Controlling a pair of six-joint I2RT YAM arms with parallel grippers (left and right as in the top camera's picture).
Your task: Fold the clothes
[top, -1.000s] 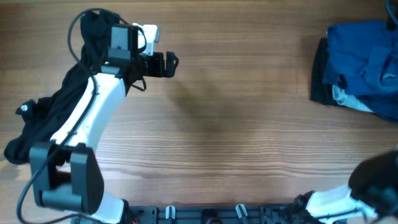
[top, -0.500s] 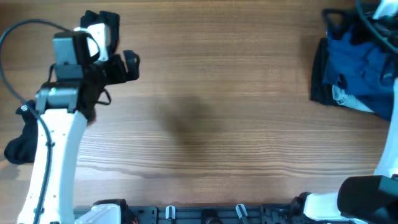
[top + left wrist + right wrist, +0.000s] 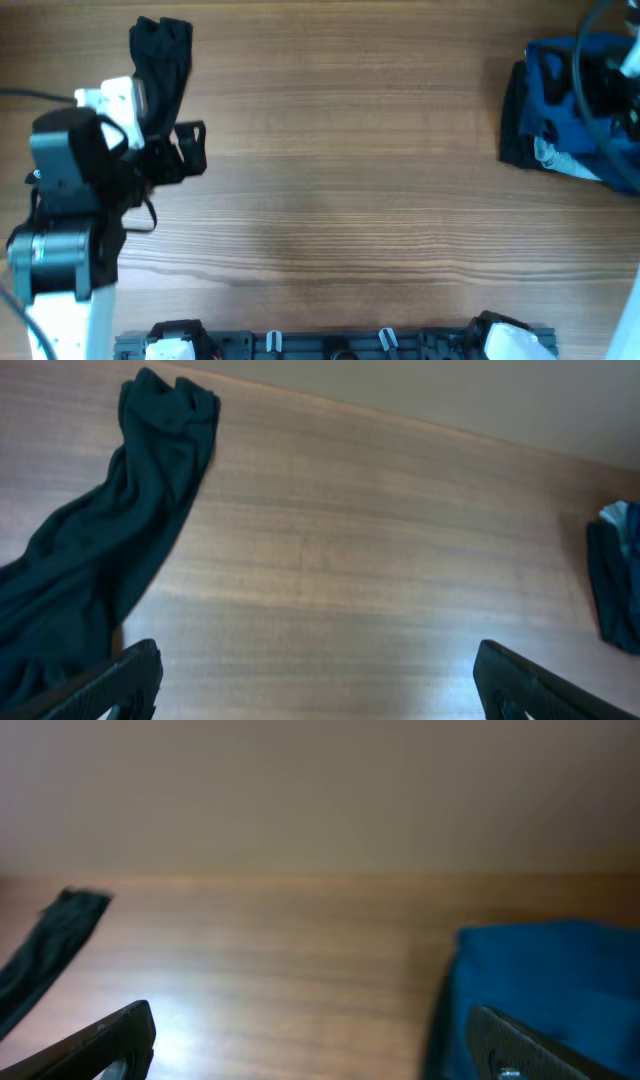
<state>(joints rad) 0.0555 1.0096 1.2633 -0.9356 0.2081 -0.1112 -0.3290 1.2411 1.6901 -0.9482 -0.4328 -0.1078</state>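
At the left of the overhead view we see the left gripper [image 3: 188,150] hanging above the wooden table [image 3: 350,200], at about nine o'clock from the table's centre. Its jaws are spread wide, with nothing between them. Just beyond it, at about ten o'clock, the long black garment [image 3: 160,50] lies on the wood with its far end bunched up, the rest running back under the arm. Through the left wrist camera this garment trails from eleven o'clock down to seven o'clock and passes behind the near finger [image 3: 120,680]; the two do not touch. The middle of the table is bare wood.

At about two o'clock, well apart from the black garment, sits the pile of clothes. A blue T-shirt [image 3: 570,100] lies on top, a black piece [image 3: 512,120] runs along its left edge, and a pale grey piece [image 3: 545,152] peeps out at its lower left. The right gripper [image 3: 312,1020] hangs over this pile, jaws wide apart and empty. In its own camera the blue T-shirt fills the five o'clock corner.
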